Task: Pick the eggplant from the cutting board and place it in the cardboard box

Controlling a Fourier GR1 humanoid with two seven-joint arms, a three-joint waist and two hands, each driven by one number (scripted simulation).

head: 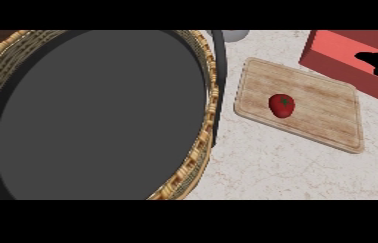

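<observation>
A small red, rounded vegetable with a green stem [281,105] lies near the middle of the wooden cutting board [325,112], right of centre on the counter. It looks red, not eggplant purple. A reddish box [336,54] stands just behind the board at the upper right. A small black shape [369,62] cuts in from the right edge over that box. It seems to be part of my right hand, but too little shows to tell its state. My left hand is nowhere in the view. Nothing touches the vegetable.
A large wicker basket [199,152] with a dark inside fills the left half of the view, its rim close to the board's left edge. A grey object [233,35] peeks in at the top. Pale marble counter [273,172] lies in front of the board.
</observation>
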